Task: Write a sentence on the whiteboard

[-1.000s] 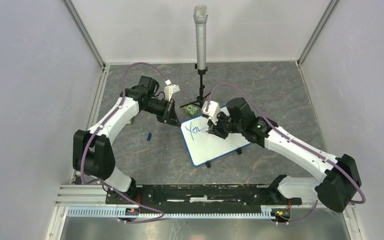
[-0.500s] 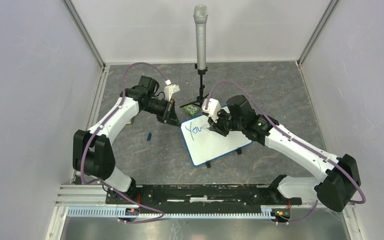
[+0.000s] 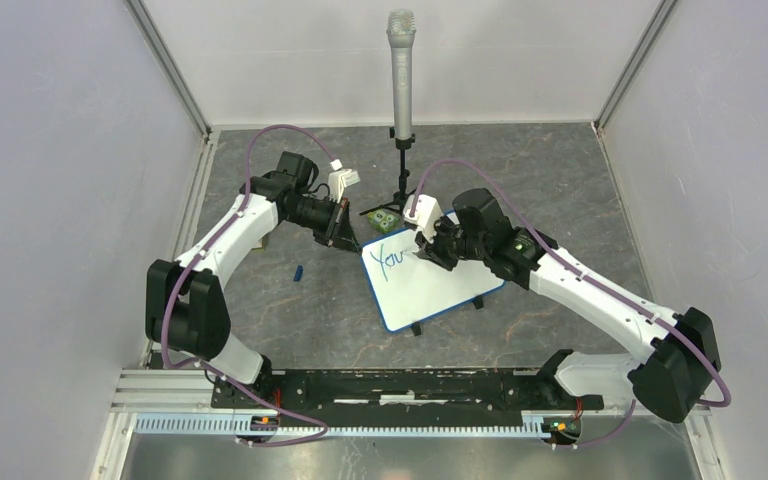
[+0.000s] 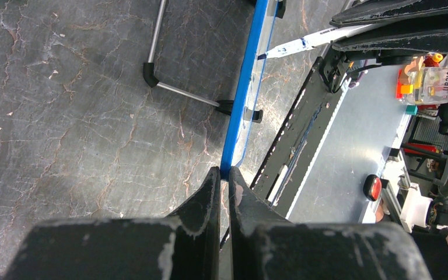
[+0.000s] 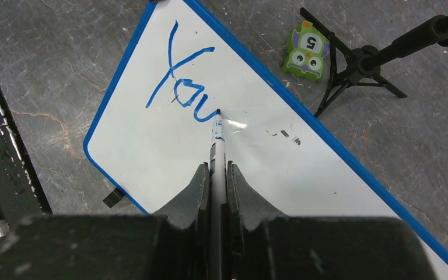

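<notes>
Just above the arm bases at the bottom of the overhead view, the whiteboard sits on small black feet at the centre of the grey tabletop, turned at an angle. A small blue piece, perhaps a cap, lies apart to its left. At the board's upper left corner, the left gripper has its fingers pressed close on the thin blue edge, apparently steadying the board. From the right, the right gripper pinches a marker between its fingers, the tip touching the white surface just at the end of the last blue stroke. The sentence so far reads only "You", in the upper left part of the board, while the rest of the white surface is bare apart from a few faint dark specks. By this showing the writing is at an early stage: one word is down, and the remaining words and any second line are left to do. Beyond the board's far edge lies a green owl card marked 5, and behind it stands a microphone on a black tripod.
</notes>
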Motion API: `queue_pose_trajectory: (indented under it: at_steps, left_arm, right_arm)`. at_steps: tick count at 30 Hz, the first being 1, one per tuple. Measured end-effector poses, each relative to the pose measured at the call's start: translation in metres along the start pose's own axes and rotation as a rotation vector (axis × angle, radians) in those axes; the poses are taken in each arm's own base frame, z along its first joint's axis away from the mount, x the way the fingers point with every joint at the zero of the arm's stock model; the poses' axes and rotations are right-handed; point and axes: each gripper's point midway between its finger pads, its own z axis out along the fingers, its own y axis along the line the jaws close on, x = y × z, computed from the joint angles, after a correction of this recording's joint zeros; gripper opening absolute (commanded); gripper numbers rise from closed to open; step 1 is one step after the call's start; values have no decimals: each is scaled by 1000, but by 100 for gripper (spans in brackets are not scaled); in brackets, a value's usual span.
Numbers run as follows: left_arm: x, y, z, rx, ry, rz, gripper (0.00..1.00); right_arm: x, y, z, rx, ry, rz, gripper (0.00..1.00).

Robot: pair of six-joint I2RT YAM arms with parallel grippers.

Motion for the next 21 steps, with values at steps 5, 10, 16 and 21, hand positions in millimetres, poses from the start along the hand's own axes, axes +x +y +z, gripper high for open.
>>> queue_pose_trajectory:
  at_steps: [5,10,16,21]
  left_arm:
    - [0,0,0,0,0,0,2]
    - [0,0,0,0,0,0,2]
    - [0,0,0,0,0,0,2]
    - [0,0,0,1,0,0,2]
  right_arm:
    - [4,3,0,-8,5,2,0]
    - [8,5,-1,-16,12,1,0]
    - [15,8,-4,-27,42,-10,0]
    - [9,5,-9,-19,42,-17,0]
